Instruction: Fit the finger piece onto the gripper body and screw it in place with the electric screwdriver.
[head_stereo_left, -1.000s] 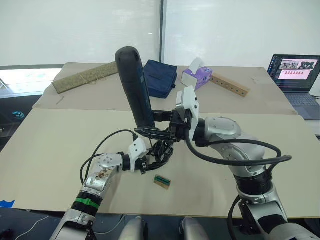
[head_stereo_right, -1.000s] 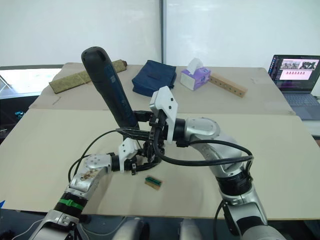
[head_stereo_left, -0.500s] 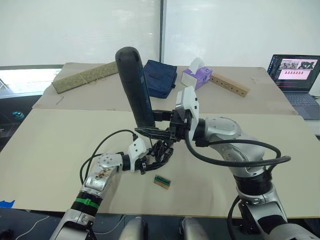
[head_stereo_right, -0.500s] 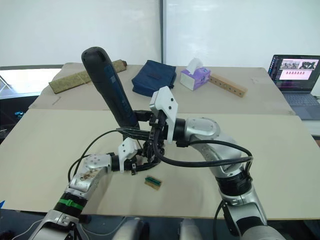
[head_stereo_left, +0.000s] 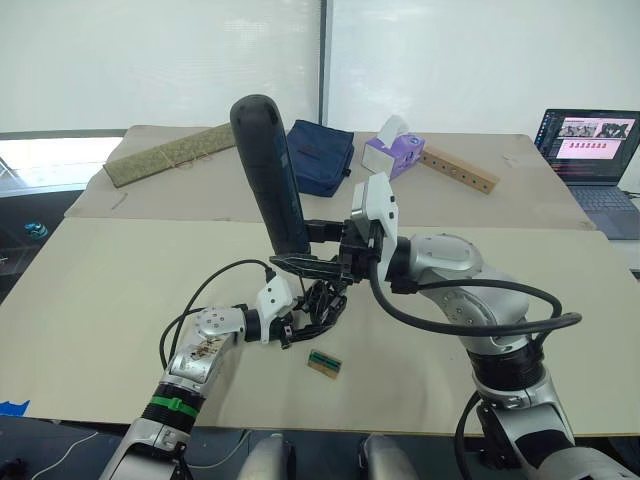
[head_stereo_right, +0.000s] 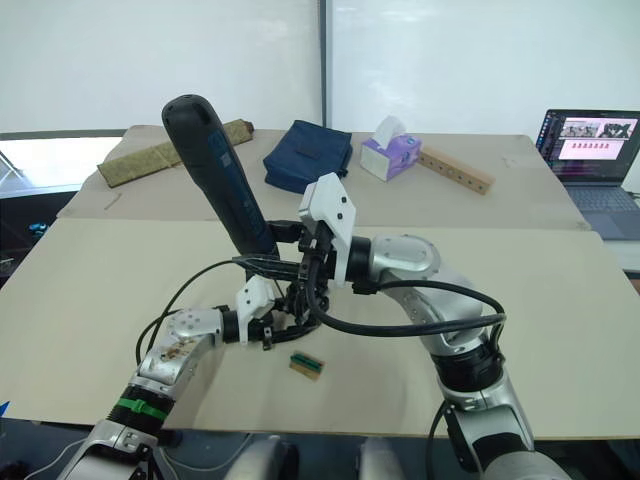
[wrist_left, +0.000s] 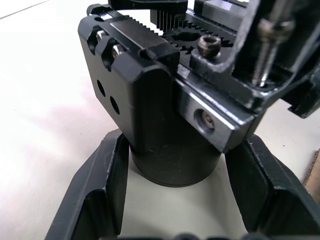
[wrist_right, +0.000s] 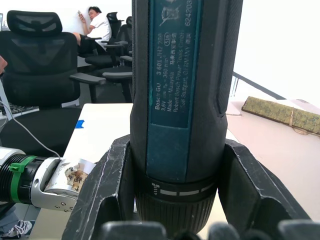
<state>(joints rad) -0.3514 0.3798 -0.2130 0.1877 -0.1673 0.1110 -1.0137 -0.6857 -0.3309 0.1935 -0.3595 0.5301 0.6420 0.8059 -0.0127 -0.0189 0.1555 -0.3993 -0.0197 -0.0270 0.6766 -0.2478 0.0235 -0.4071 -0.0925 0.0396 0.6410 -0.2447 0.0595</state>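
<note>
The gripper body (wrist_left: 165, 95), a blocky black assembly with toothed racks and steel screw heads, stood on the tan table (head_stereo_left: 120, 290) at the scene's centre, my left gripper (wrist_left: 170, 185) clasping its round base. My right gripper (wrist_right: 175, 200) pinched the electric screwdriver (head_stereo_left: 270, 170), a thick, smooth black cylinder with its rounded end leaning toward 11 o'clock. The screwing step appeared under way; next, I judged, the bit needed seating squarely. A small green-topped block (head_stereo_left: 324, 363) lay at 6 o'clock. I could not pick out the finger piece.
</note>
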